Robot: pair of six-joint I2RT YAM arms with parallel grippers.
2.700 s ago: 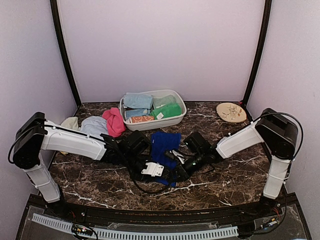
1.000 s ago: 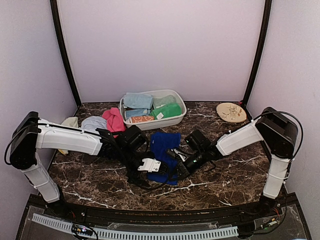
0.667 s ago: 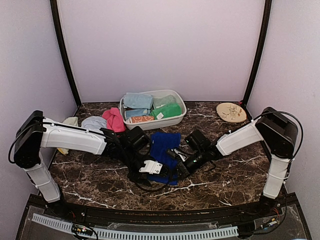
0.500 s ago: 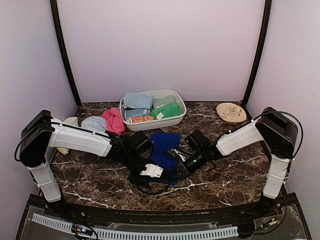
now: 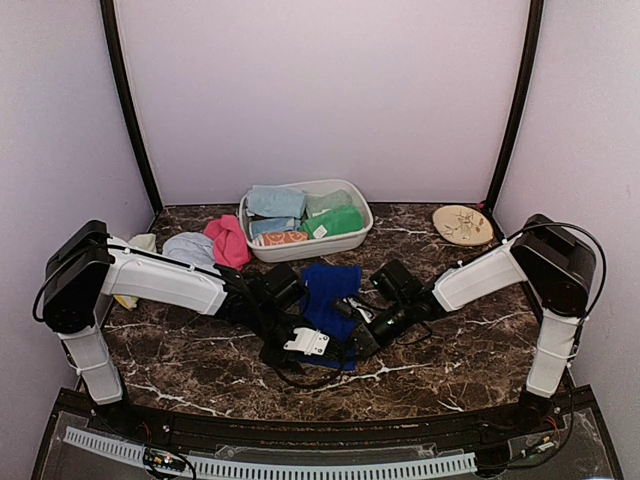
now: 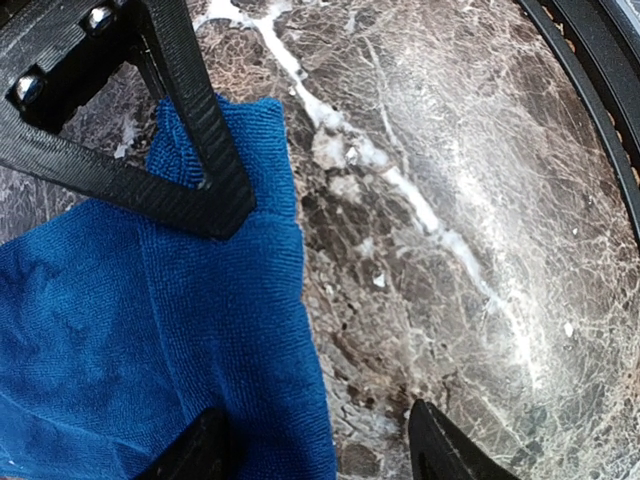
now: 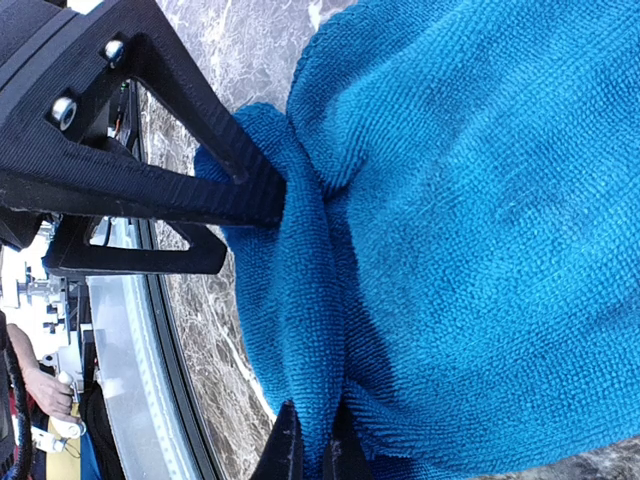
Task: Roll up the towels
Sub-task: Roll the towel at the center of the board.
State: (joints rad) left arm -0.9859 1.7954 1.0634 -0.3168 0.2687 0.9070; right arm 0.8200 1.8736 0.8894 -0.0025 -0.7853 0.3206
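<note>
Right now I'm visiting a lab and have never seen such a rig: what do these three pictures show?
Two robot arms, each ending in a two-finger gripper. The wide picture is from a camera above and behind them; the close-ups are from cameras on their wrists. On the marble table lie a royal blue towel, a pink towel, a pale blue towel, a plate and a white tub holding more towels. The right gripper pinches a fold of the royal blue towel; the left gripper stands open over its edge.
</note>
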